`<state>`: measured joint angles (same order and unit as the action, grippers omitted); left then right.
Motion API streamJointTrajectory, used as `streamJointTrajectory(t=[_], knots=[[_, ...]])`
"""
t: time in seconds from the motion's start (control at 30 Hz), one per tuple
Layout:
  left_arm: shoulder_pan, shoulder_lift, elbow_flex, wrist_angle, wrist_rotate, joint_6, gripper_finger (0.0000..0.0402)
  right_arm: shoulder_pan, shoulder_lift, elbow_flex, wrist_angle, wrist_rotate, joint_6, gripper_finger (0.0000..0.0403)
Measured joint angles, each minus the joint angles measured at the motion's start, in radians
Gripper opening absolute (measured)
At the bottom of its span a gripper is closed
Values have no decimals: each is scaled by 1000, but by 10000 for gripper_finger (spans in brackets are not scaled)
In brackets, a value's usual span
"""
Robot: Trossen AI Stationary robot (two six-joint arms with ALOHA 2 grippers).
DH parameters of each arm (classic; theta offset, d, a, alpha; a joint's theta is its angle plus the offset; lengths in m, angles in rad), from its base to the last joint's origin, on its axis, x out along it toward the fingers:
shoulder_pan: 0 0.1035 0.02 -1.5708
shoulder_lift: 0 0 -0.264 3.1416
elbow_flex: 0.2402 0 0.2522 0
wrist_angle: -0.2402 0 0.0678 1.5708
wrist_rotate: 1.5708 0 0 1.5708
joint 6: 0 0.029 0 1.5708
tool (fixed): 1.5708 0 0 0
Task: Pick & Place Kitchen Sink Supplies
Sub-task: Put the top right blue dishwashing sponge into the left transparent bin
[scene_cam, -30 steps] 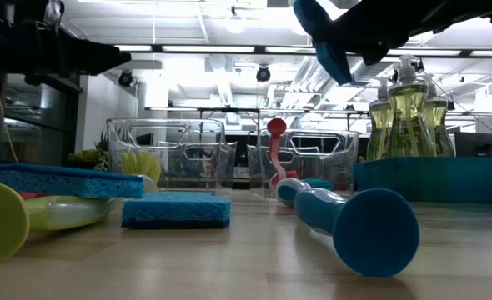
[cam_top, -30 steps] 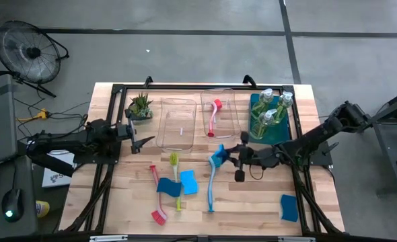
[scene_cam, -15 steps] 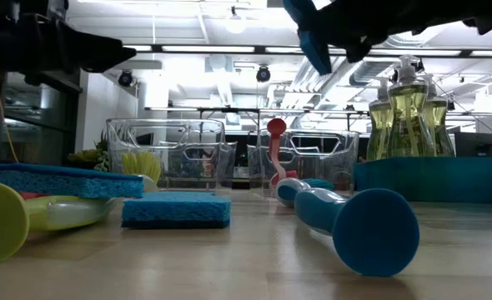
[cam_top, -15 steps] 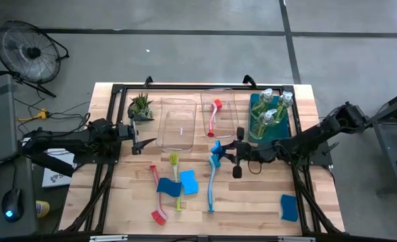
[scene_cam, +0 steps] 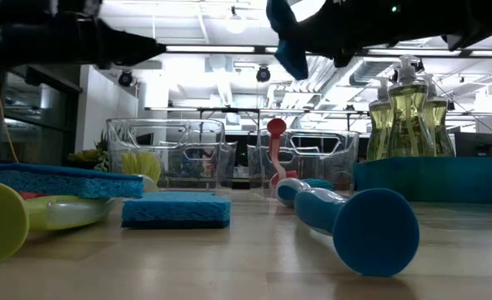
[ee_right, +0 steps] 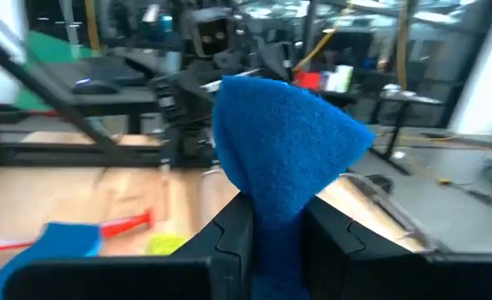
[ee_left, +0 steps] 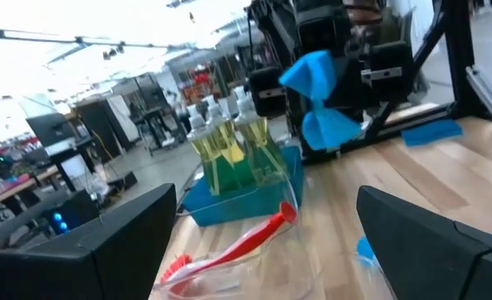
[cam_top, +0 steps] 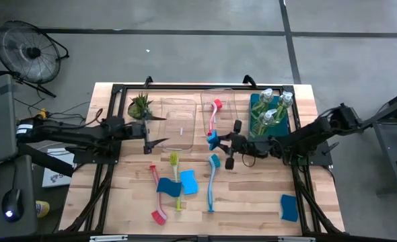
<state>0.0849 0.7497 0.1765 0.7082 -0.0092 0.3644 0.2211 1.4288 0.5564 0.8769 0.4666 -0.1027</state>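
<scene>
No text, label, brand, number or sign is showing legibly anywhere in these views. The soap bottles are carrying no readable label, and nothing on the table is bearing readable print.

Grey floor with dark lines, round black fan far left, wooden table, bright ceiling lights, desks behind.

Overhead and table-level views share the table; 2 wrist views.
</scene>
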Motion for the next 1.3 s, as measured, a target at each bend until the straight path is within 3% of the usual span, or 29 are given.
streamJointTrajectory(t=[0.3, 0.53, 0.7, 1.03, 1.3], knots=[[0, 253, 201, 0, 0, 56, 367, -8, 56, 12, 100, 118, -85, 54], [0, 380, 305, 4, -7, 77, 367, -17, 150, 138, 100, 171, -227, 48], [0, 452, 369, 3, -16, 76, 367, -33, 242, 241, 86, 269, -276, 51], [0, 485, 389, 2, -36, 6, 367, -34, 293, 314, 1, 316, -327, 52], [0, 485, 389, 64, -41, -57, 367, -86, 293, 315, 19, 213, -325, 52]])
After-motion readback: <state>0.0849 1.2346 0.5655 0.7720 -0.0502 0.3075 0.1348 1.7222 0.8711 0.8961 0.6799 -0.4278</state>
